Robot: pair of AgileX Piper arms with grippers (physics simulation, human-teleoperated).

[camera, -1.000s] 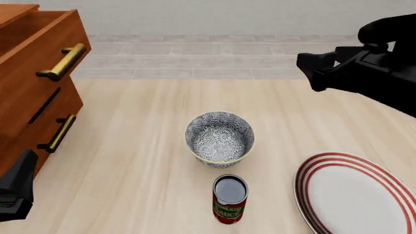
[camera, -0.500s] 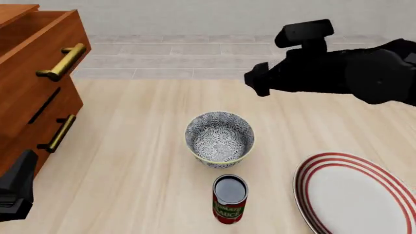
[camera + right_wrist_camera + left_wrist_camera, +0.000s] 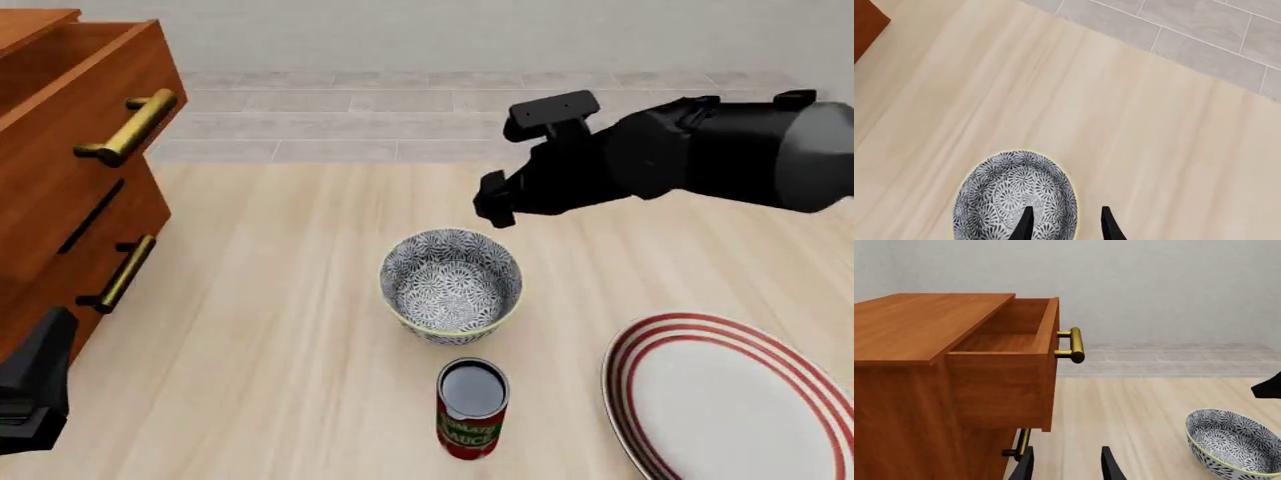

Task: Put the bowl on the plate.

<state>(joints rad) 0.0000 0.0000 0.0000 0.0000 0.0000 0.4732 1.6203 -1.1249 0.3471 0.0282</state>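
We read the right gripper (image 3: 497, 205) as the working one: it hangs above the table (image 3: 267, 330), just beyond the far rim of the bowl (image 3: 451, 283), with the bowl toward us and below it. In the right wrist view its two fingers (image 3: 1026, 225) stand apart with nothing between them, and one fingertip overlaps the bowl's inside while the other lies outside it. We judge that this lines the jaws up to straddle the wall on descent.

The bowl stands upright near the table's centre, mouth up; being round, it has no long axis, so any rim point serves. A can (image 3: 471, 407) stands just on our side of it. The plate (image 3: 727, 400) lies flat to the right and nearer us, well apart from the bowl.

The left gripper (image 3: 1066, 466) is parked by the drawer unit (image 3: 954, 370), released and empty, farther from the bowl
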